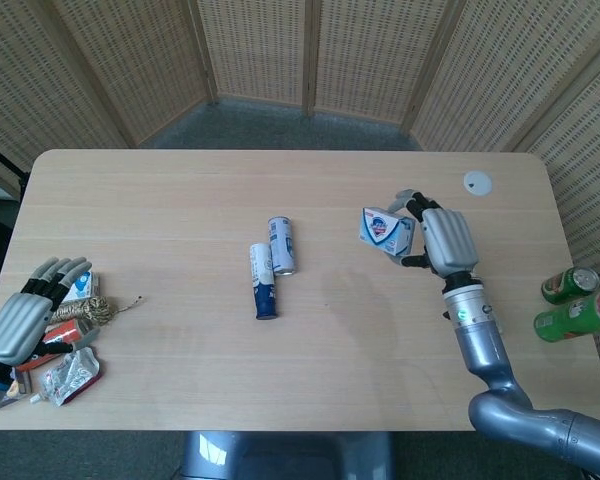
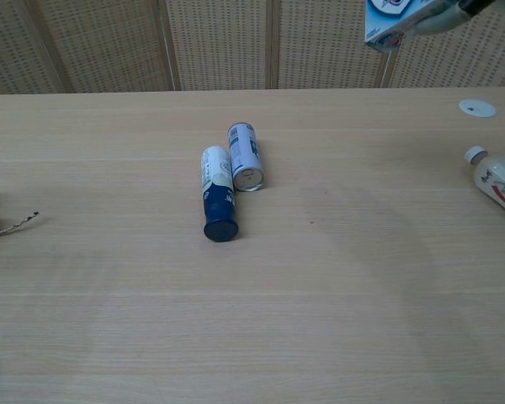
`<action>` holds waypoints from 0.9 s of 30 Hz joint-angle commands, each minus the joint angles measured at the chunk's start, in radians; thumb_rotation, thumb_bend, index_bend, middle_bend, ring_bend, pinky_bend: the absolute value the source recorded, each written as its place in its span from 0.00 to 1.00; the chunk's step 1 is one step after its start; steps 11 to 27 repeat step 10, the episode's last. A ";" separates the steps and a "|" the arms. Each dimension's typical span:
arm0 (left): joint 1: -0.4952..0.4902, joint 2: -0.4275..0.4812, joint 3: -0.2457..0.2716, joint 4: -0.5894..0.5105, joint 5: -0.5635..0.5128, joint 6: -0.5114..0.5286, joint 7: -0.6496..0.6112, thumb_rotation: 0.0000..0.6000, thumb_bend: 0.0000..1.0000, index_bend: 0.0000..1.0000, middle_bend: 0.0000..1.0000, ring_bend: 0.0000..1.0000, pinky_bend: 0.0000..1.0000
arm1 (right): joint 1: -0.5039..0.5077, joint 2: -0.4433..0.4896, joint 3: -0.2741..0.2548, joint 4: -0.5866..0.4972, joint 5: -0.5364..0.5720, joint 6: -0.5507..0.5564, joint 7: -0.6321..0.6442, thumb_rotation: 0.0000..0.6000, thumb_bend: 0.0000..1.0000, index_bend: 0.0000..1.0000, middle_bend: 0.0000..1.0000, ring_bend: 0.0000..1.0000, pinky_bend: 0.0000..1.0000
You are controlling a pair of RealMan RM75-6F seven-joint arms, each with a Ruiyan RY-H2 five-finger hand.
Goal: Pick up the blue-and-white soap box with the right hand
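Above the desk (image 1: 180,200), your right hand (image 1: 446,238) grips the blue-and-white soap box (image 1: 385,229).
Left hand (image 1: 20,318) lies open, near-left edge.

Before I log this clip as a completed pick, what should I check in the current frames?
1. Blue-and-white cardboard soap box held in the right robot hand: ok.
2. Box off the light wooden table: ok; the chest view shows it high at the top edge.
3. Hold security: cannot tell, fingers partly hidden.
4. Two cylindrical spray cans undisturbed below: ok.
5. Left robot hand empty, away at the table's edge: ok.
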 commanded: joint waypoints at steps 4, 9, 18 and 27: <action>0.004 0.000 0.000 -0.004 -0.003 0.002 0.006 0.67 0.29 0.00 0.00 0.00 0.00 | 0.008 0.046 0.025 -0.025 0.015 0.016 0.025 1.00 0.20 0.46 0.27 0.30 0.82; 0.003 0.001 -0.002 -0.005 -0.004 0.001 0.006 0.68 0.30 0.00 0.00 0.00 0.00 | 0.010 0.066 0.024 -0.037 0.021 0.028 0.035 1.00 0.19 0.47 0.27 0.30 0.82; 0.002 0.001 -0.002 -0.005 -0.003 0.000 0.006 0.68 0.29 0.00 0.00 0.00 0.00 | 0.010 0.068 0.022 -0.039 0.022 0.030 0.036 1.00 0.19 0.47 0.27 0.30 0.82; 0.002 0.001 -0.002 -0.005 -0.003 0.000 0.006 0.68 0.29 0.00 0.00 0.00 0.00 | 0.010 0.068 0.022 -0.039 0.022 0.030 0.036 1.00 0.19 0.47 0.27 0.30 0.82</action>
